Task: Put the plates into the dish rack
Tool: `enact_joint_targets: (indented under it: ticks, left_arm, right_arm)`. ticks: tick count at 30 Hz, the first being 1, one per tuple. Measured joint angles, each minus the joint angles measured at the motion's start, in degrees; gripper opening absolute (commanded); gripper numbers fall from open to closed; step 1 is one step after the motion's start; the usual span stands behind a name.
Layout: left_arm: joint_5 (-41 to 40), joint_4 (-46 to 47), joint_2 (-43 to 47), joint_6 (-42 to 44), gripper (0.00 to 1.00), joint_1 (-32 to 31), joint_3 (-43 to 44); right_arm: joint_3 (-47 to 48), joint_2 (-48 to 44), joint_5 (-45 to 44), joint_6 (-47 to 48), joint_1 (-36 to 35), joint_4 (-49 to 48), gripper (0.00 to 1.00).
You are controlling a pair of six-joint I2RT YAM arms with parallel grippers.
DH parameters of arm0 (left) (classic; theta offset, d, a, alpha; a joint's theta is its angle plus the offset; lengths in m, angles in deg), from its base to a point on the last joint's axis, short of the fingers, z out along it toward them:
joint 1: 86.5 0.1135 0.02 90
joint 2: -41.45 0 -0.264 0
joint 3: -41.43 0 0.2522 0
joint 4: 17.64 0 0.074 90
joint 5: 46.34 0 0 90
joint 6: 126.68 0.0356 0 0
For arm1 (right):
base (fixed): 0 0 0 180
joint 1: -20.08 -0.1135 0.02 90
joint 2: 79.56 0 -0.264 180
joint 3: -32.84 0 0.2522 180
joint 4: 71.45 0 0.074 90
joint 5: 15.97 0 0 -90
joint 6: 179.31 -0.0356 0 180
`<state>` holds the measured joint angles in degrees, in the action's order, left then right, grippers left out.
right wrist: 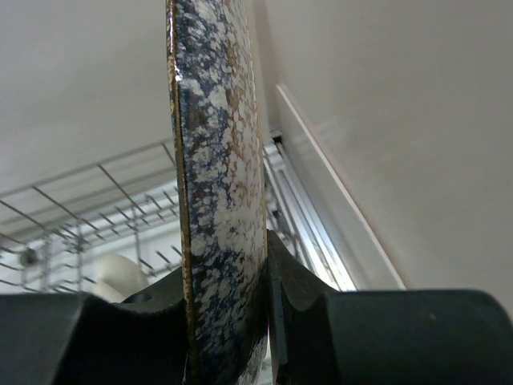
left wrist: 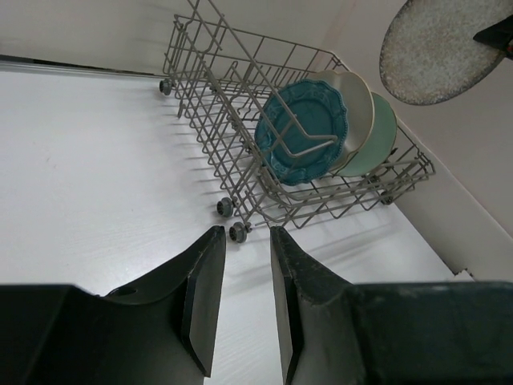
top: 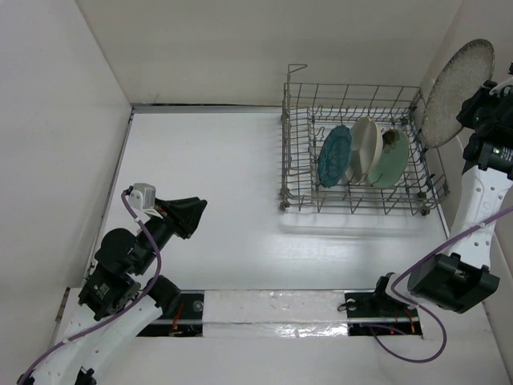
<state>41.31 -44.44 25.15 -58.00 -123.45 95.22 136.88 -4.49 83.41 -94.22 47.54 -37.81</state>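
The grey wire dish rack (top: 298, 144) stands at the back right of the table. In it three plates stand on edge in a row: the dark teal scalloped plate (top: 333, 156), the cream plate (top: 362, 149) and the pale mint green plate (top: 389, 160). They also show in the left wrist view: teal (left wrist: 304, 128), cream (left wrist: 359, 104), mint (left wrist: 377, 140). My right gripper (top: 481, 108) is shut on the rim of the speckled beige plate (top: 457, 80), held upright in the air above the rack's right end; it shows edge-on (right wrist: 220, 160) between my fingers. My left gripper (top: 192, 215) is open and empty, high at the left.
White walls close the table in at the left, back and right; the right wall (right wrist: 385, 120) is close beside the held plate. The rack (left wrist: 232, 120) has tall wire sides and small wheels. A taped strip (top: 272, 309) runs between the arm bases.
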Motion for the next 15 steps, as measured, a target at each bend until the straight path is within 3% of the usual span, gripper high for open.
enact_joint_targets:
  ticks: [15]
  left_arm:
    - [-3.5, -0.6, 1.5, 0.3, 0.27, -2.6, 0.0]
  right_arm:
    - [-8.9, -1.0, -1.3, 11.0, 0.7, 5.0, 0.00]
